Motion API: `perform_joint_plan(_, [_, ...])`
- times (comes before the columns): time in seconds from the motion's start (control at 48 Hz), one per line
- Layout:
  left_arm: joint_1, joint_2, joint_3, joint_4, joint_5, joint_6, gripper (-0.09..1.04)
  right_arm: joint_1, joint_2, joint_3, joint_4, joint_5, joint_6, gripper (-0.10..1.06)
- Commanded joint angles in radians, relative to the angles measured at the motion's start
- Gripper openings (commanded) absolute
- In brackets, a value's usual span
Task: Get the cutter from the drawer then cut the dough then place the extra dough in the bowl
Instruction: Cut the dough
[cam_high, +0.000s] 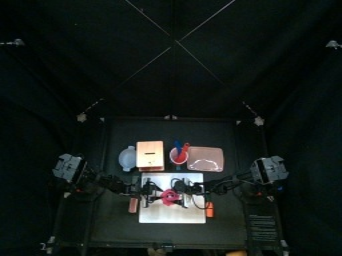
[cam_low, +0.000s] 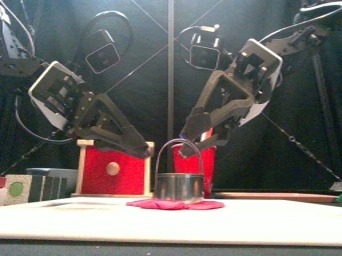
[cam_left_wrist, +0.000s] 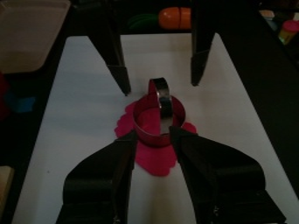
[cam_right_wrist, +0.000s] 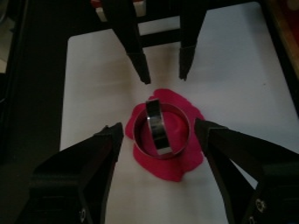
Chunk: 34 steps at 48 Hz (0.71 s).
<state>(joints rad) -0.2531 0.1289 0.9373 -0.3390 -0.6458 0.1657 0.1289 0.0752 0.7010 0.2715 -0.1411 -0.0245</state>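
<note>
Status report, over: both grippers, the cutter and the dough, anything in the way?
Left gripper open, right gripper open, both at the cutter. Cutter sits on the dough, on the white board. Nothing in the way.

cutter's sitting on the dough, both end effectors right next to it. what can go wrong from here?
1. The left end effector and right end effector crowd the cutter: they may clash.
2. The dough rim outside the cutter looks narrow and ragged, so the scrap may tear when lifted.
</note>
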Motion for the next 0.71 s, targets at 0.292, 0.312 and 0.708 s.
perform_joint_plan(0.292, [-0.017, 0.114, -0.075, -0.009, -0.008, 0.000, 0.60, -0.032, -0.038, -0.143, -0.067, 0.264, 0.003, 0.97])
perform_joint_plan(0.312, [-0.018, 0.120, -0.077, -0.011, -0.008, 0.000, 0.59, -0.031, -0.037, -0.150, -0.067, 0.276, 0.003, 0.97])
perform_joint_plan(0.708, [-0.026, 0.156, -0.089, -0.028, -0.008, -0.003, 0.56, -0.037, 0.055, -0.296, -0.094, 0.537, 0.003, 0.97])
